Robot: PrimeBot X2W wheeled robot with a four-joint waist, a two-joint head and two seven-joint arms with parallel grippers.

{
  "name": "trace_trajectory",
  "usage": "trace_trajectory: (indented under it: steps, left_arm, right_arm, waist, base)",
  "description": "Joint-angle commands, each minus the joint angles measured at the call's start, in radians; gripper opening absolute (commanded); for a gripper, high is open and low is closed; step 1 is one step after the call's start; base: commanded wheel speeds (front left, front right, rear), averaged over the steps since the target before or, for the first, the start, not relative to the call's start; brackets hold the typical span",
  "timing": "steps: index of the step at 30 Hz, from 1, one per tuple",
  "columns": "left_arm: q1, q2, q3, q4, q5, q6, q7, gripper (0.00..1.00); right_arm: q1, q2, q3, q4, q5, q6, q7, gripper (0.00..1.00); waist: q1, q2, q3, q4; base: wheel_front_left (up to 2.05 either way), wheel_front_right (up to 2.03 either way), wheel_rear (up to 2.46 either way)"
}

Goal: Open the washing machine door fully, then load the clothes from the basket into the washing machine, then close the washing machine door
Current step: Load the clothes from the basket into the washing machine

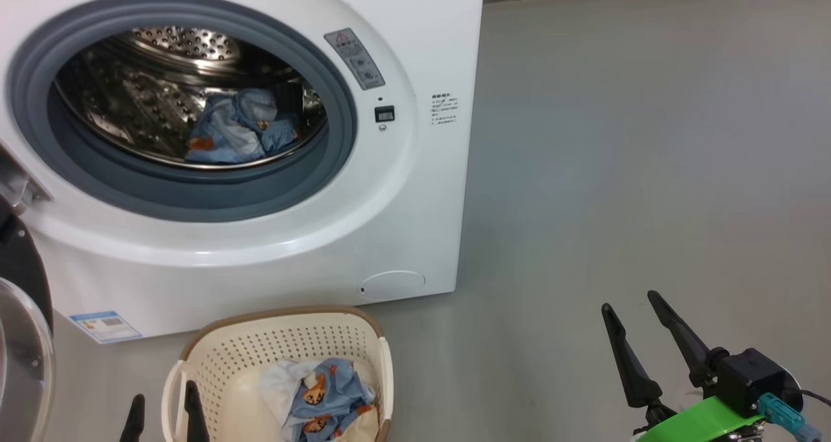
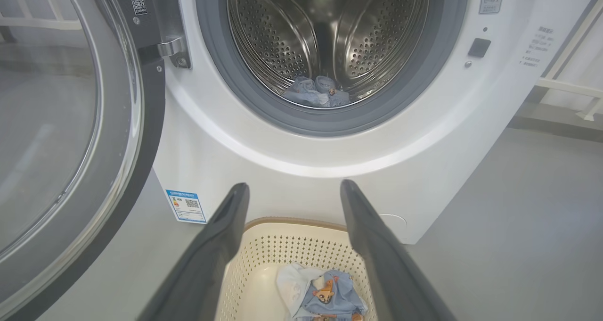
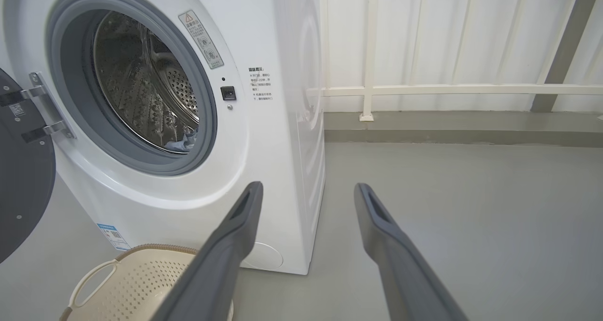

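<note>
The white washing machine (image 1: 402,33) (image 2: 471,137) (image 3: 282,38) stands with its door (image 1: 23,338) (image 2: 66,137) (image 3: 23,189) swung wide to the left. A light blue printed garment (image 1: 240,134) (image 2: 315,92) lies in the steel drum. On the floor in front sits the cream basket (image 1: 285,338) (image 2: 292,245) (image 3: 136,274) holding more blue printed and white clothes (image 1: 321,390) (image 2: 325,295). My left gripper (image 1: 162,409) (image 2: 294,191) hangs open over the basket's left edge, empty. Off to the right above bare floor, my right gripper (image 1: 633,302) (image 3: 306,191) is open and empty.
Grey floor (image 1: 649,169) stretches to the right of the machine. A white panelled wall with a rail (image 3: 447,90) runs behind, seen in the right wrist view. The open door takes up the space left of the basket.
</note>
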Motion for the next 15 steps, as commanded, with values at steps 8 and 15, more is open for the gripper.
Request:
trace_trajectory:
  steps: [8,15]
  left_arm:
    - [-0.042,0.010,0.032,-0.020,0.024,-0.014,-0.006,1.00]
    - [-0.117,0.021,0.028,0.033,0.028,-0.039,0.000,1.00]
  right_arm:
    - [-0.035,0.006,0.018,-0.037,-0.005,0.002,-0.005,1.00]
    - [-0.083,0.030,0.035,-0.047,-0.011,0.002,-0.005,1.00]
  waist:
    - [0.0001,0.0000,0.068,0.003]
    - [0.0001,0.0000,0.169,-0.020]
  base:
    - [0.00,0.00,0.00]
    - [0.00,0.00,0.00]
